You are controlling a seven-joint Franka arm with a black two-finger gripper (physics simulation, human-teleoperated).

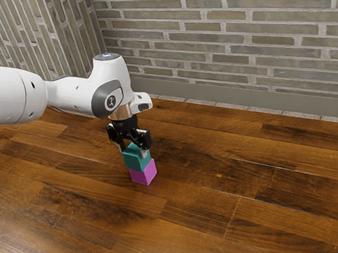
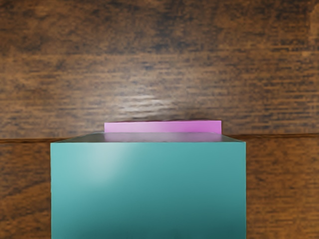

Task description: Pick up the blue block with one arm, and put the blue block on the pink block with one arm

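Observation:
The blue block (image 1: 138, 158), teal in colour, sits squarely on top of the pink block (image 1: 143, 174) on the wooden floor-like table. My gripper (image 1: 133, 146) comes straight down over the stack, its black fingers (image 1: 144, 141) pressed against two opposite sides of the blue block's upper part, so it is shut on it. In the wrist view the blue block (image 2: 148, 189) looms just under my hand, and a thin strip of the pink block (image 2: 162, 126) peeks out beyond its far edge.
Dark wooden planks (image 1: 237, 174) stretch all around the stack. A brick wall (image 1: 226, 34) runs along the back and the exterior view's left. My white arm (image 1: 49, 95) reaches in from the exterior view's left.

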